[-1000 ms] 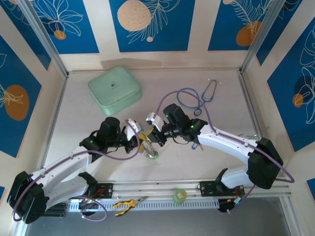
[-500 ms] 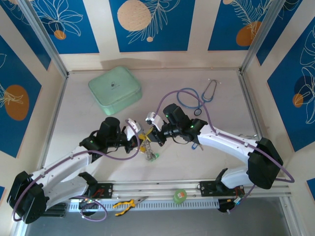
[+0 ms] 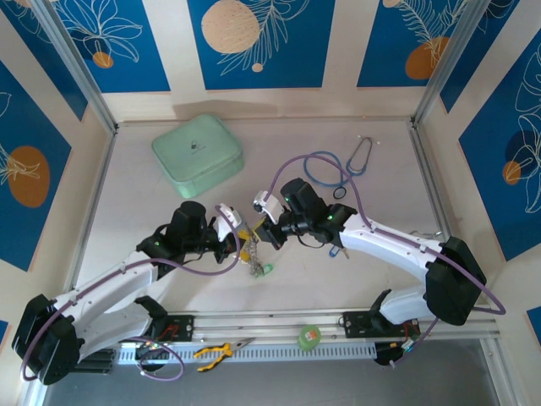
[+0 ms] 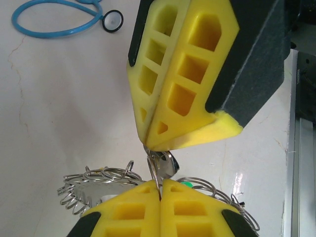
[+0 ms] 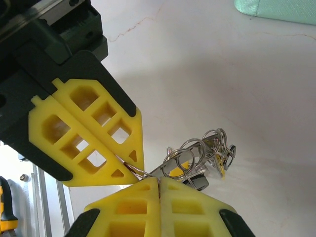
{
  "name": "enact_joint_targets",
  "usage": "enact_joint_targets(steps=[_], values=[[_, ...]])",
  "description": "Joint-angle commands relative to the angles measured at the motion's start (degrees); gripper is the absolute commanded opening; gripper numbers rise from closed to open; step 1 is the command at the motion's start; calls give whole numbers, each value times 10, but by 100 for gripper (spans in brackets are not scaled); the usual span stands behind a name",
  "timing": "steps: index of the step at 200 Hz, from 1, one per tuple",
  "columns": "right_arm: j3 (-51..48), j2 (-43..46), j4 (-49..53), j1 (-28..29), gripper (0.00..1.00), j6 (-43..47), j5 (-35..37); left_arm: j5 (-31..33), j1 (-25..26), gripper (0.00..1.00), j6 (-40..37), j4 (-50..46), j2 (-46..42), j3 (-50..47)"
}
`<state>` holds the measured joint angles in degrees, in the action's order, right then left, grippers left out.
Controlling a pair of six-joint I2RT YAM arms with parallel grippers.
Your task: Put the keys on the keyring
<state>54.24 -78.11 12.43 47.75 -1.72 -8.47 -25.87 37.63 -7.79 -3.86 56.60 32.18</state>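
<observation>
Here the left gripper (image 4: 160, 186) has its yellow latticed fingers pressed flat together, with a thin sliver of bright metal standing up out of the seam. The right gripper (image 4: 148, 141) meets it tip to tip. It is also closed, and its point touches the top of that same sliver. I cannot tell whether the pinched piece is a key's own loop or a wire of the ring.

The flat silvery head of one of the small metal keys (image 4: 167, 163) sits just beside the meeting tips. Below and to either side spreads the large silvery keyring with its scalloped rim of wire loops (image 4: 89, 190). A small green plastic tag (image 5: 220, 171) shows among the loops. The bundle lies between the two wrists over the pale table (image 4: 59, 98). The blue stethoscope tube loop (image 4: 49, 29) and the mint-green square case (image 3: 197, 155) are well apart from it, farther back.

This looks like the threading step itself, with a key being worked onto the ring and not yet clearly seated. The next move probably calls for one claw to hold steady while the other guides the key's loop around the wire. That motion should be small and slow, since so thin a pinch could easily slip.
</observation>
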Motion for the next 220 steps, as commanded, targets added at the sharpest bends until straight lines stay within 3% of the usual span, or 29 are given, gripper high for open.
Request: enact_joint_targets(steps=[1, 48, 78, 108, 128, 153, 194, 220], values=[[0, 8, -6, -8, 0, -15, 18, -18, 5, 0, -4, 10, -9, 7], [-1, 4, -5, -10, 0, -22, 6, -10, 5, 0, -10, 41, -23, -6], [3, -1, 5, -15, 25, -25, 8, 0, 6, 0, -23, 76, -36, -23], [-2, 22, 9, -35, 38, -23, 7, 21, 7, 0, -37, 152, -40, -54], [-15, 50, 2, -58, 39, -4, -11, 22, 6, 0, -55, 191, -40, -68], [-48, 84, -34, -81, 37, 66, -53, -3, 6, 0, -72, 244, -41, -87], [-169, 148, -189, -106, 37, 274, -223, -87, 6, 0, -95, 336, -35, -116], [-151, 146, -136, -104, 37, 328, -242, -115, 6, 0, -114, 375, -23, -127]])
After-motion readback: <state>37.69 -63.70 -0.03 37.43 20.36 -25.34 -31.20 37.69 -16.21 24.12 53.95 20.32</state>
